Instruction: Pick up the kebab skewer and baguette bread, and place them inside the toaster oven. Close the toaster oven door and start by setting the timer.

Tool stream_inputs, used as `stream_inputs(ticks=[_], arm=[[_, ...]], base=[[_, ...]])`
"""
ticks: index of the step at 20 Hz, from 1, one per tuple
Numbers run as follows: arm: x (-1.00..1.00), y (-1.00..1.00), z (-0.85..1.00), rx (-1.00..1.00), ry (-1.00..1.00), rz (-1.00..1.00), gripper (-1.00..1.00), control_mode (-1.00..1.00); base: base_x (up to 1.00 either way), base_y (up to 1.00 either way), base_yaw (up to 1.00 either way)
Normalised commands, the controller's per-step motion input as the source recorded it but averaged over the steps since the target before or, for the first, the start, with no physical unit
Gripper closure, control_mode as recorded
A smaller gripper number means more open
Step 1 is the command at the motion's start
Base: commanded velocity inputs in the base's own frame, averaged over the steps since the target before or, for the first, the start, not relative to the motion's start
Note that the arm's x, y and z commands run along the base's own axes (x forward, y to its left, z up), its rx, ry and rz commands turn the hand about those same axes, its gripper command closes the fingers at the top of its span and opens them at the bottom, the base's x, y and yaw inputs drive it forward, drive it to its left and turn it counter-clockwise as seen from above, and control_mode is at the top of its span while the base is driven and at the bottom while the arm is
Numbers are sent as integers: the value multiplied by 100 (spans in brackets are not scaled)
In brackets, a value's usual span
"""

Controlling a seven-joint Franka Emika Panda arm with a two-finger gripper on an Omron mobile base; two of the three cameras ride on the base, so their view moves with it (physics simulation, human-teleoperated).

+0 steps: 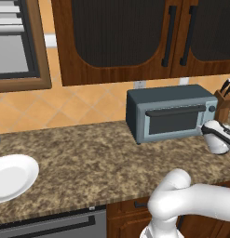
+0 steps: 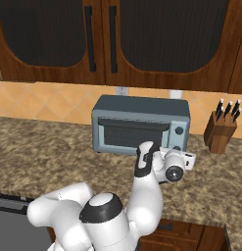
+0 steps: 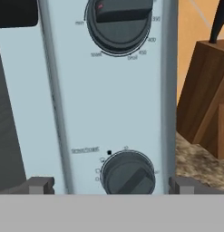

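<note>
The gripper [image 3: 109, 185] hangs wide open and empty, squared up to the right-hand control strip of the toaster oven [image 1: 168, 113], which stands at the back edge of the counter [image 1: 88, 158] with its door [image 1: 174, 118] shut. The lower knob [image 3: 128, 173] sits dead ahead between the two fingertips [image 3: 41, 185], its grip bar running diagonally; the upper knob [image 3: 120, 22] is further up the panel. A knife block [image 2: 221, 128] stands just right of the oven.

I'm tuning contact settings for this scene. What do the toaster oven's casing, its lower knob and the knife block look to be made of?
Toaster oven: casing looks like painted sheet metal, smooth matte blue-grey with flat uniform panels. Lower knob: probably dark moulded plastic, matte, with a raised grip bar. Knife block: wood, brown with visible grain. Everything is rendered, so these go by looks alone.
</note>
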Motion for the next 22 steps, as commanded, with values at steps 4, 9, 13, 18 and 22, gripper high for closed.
stream_inputs(ticks=[4, 9, 13, 18, 22], arm=[[15, -2, -1, 0, 0, 0, -100, -100], [6, -5, 0, 0, 0, 0, -100, -100], [3, -4, 0, 0, 0, 0, -100, -100], [0, 0, 0, 0, 0, 0, -100, -100], [0, 0, 0, 0, 0, 0, 100, -100]], base=[[0, 0, 0], [0, 0, 0], [0, 0, 0], [0, 0, 0], [0, 0, 0]])
